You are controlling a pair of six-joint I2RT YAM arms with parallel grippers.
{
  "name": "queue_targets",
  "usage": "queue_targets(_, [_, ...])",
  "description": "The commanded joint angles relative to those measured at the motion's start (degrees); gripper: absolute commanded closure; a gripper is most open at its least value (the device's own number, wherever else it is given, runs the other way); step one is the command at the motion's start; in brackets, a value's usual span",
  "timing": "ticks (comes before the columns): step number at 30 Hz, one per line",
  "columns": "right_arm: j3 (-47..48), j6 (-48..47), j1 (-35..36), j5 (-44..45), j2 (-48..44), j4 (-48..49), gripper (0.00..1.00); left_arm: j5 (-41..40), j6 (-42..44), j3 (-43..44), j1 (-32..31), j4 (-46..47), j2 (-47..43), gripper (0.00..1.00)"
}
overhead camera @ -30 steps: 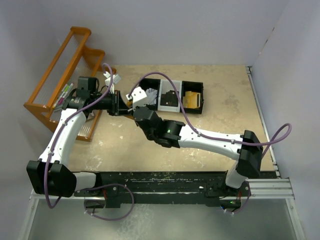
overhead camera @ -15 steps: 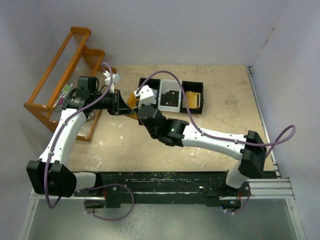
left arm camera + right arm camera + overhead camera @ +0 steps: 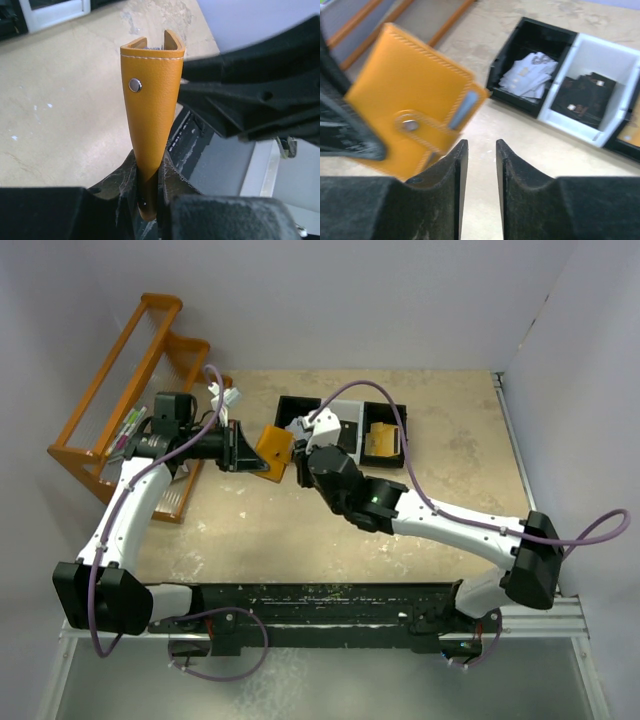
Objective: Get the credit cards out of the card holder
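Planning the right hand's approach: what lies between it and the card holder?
Nothing; the right wrist view shows the card holder directly beside the open right hand.

A robot lab: two white robot arms (image 3: 450, 524) bolted to a metal rail (image 3: 560, 615) at the bottom, bare pale walls (image 3: 400, 300) around a sandy table (image 3: 470, 440).

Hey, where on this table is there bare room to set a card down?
Bare tan table lies right of the black three-compartment tray, up to the wall, and in the near middle between the left arm and right arm. It is crowded rear left: the left gripper pinches the tan-orange leather card holder between the orange slatted rack and tray.
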Motion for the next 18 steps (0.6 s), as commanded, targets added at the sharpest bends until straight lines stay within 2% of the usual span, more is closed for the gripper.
queue_targets(1, [-1.55, -3.45, -2.53, 3.89, -3.81, 1.0, 0.63, 5.37, -0.9, 2.46, 0.48, -0.43, -0.77, 1.0])
queue_targets(5, [-0.96, -8.1, -0.8, 2.57, -4.98, 5.09, 0.43, 5.3, -1.22, 2.55, 0.49, -0.34, -0.55, 1.0])
queue_targets(11, [0.68, -11.46, 1.14, 1.78, -4.22, 8.14, 0.4, 4.01, -0.76, 2.35, 0.57, -0.51, -0.74, 1.0])
queue_targets(18, [6.8, -7.71, 2.85, 2.1, 0.42, 5.31, 0.4, -1.08, 0.44, 1.77, 0.57, -0.55, -0.29, 1.0])
